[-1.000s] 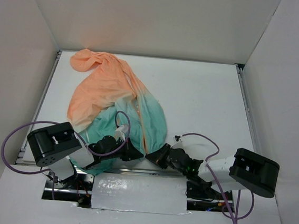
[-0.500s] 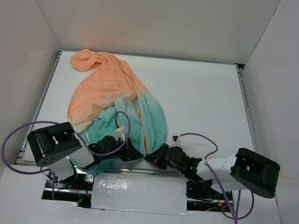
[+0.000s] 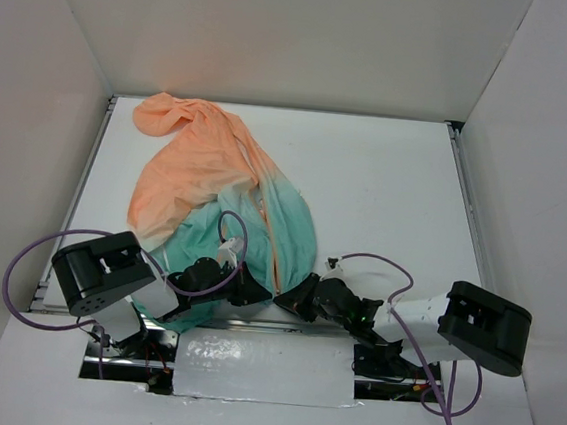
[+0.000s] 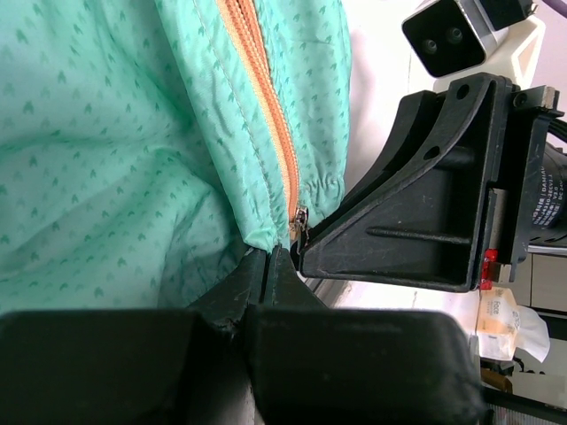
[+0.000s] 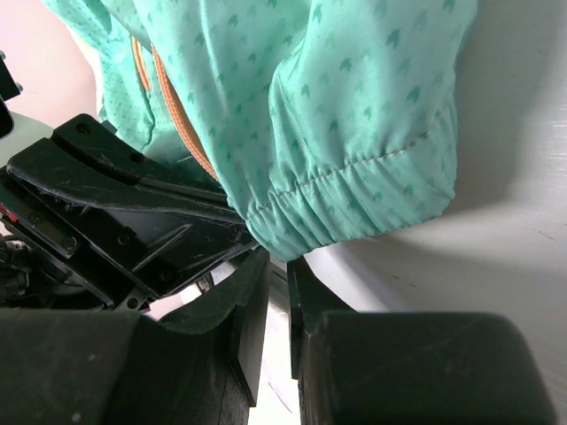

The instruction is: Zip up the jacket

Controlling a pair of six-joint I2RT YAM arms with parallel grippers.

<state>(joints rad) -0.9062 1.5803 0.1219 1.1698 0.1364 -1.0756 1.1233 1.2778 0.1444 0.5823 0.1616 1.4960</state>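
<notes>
The jacket lies spread on the white table, peach-orange at the far hood and teal at the near hem. Its orange zipper runs down to the hem between my two grippers. My left gripper is shut, its tips pinching the teal hem just left of the zipper's metal slider. My right gripper faces it from the right. Its jaws stand a narrow gap apart, and the hem's gathered corner sits just above that gap. The zipper also shows in the right wrist view.
A flat, glossy white panel lies at the near edge between the arm bases. White walls enclose the table on three sides. Purple cables loop off both arms. The other arm's black finger fills the right of the left wrist view.
My right gripper has crept slightly left, closer to the hem corner. The left gripper and the jacket have stayed put.
</notes>
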